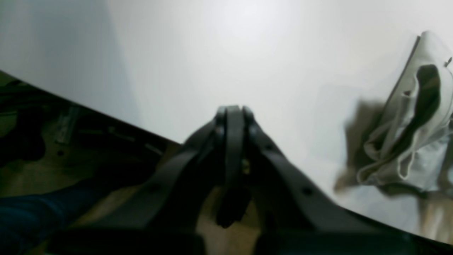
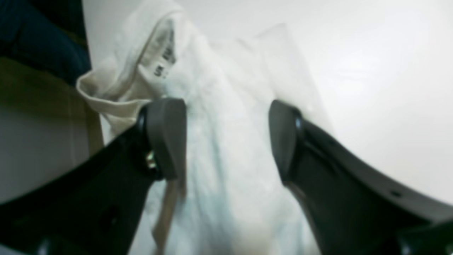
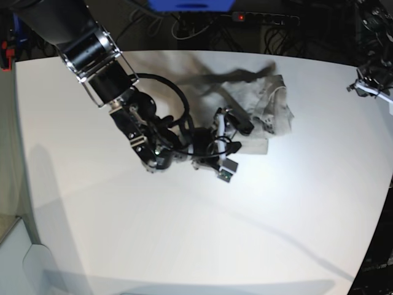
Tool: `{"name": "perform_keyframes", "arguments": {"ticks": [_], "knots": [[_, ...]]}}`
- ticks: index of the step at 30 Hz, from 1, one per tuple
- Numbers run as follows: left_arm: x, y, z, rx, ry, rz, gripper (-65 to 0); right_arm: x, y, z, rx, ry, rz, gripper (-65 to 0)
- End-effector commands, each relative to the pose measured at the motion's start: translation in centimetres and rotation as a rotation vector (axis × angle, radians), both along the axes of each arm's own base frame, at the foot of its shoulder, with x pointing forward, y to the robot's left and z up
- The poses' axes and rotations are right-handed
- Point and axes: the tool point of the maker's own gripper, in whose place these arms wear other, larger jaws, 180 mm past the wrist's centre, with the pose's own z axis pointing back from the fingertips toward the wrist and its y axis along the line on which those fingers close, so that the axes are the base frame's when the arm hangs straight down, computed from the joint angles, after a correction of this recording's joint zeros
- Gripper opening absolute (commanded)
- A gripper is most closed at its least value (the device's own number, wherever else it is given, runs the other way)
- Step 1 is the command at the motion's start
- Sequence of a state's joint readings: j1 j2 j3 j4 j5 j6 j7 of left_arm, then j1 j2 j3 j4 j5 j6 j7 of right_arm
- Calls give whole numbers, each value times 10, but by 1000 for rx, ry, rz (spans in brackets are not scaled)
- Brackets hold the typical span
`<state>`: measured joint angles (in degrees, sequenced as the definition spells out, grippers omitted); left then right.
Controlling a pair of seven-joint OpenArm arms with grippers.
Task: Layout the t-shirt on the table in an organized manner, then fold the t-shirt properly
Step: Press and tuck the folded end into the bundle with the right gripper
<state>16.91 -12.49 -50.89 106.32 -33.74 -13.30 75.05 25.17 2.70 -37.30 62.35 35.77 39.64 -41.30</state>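
right pincer (image 2: 226, 138) apart over crumpled t-shirt (image 2: 219, 117), neck label seen only here | left pincer (image 1: 233, 117) together

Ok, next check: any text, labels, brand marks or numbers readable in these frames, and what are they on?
Neck label of the t-shirt: dark printed characters show in the right wrist view, too blurred to read for certain.
Left wrist view: no text visible on the t-shirt or the table.
Base view: nothing legible on the t-shirt or the table.
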Motion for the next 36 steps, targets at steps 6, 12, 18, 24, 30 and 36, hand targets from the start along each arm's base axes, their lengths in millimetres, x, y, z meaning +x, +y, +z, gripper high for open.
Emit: {"name": "perform_keyframes", "arguments": {"ticks": [6, 12, 18, 24, 30, 36], "knots": [[9, 4, 11, 20, -38, -9, -645, 13, 12, 26, 63, -49, 2, -496], [11, 4, 11, 17, -40, -8, -645, 14, 8, 25, 54, -50, 0, -629], [11, 5, 3, -8, -28, 4, -645, 18, -4, 32, 37, -90, 5, -624], [13, 4, 3, -11, -32, 5, -645, 25, -15, 42, 21, -126, -3, -624], [15, 1, 3, -21, -40, 6, -645, 41, -28, 48, 38, -128, -69, -623], [16, 0, 3, -22, -42, 7, -645, 39, -28, 45, 33, -123, -67, -623]]}}
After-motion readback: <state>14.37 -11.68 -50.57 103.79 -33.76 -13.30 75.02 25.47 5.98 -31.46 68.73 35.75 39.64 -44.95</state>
